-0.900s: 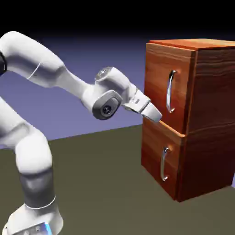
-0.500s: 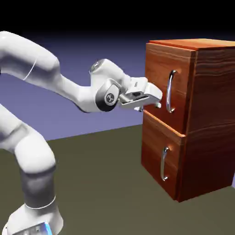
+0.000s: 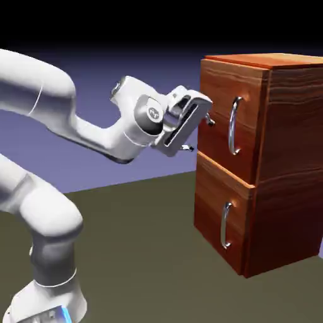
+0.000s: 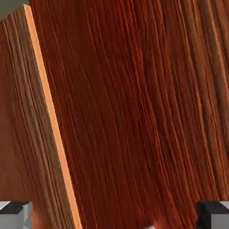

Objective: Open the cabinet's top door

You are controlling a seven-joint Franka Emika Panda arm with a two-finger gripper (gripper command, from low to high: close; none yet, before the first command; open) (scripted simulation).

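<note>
Two jaws now tilt diagonally, farther from the upper handle.

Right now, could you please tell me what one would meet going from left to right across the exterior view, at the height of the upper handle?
The white arm → the tool → the top door's curved silver handle → the cabinet's wood-grain side

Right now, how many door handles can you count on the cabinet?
2: a long curved handle on the upper door, and a shorter one on the lower door. Any on unseen sides would be hidden.
</note>
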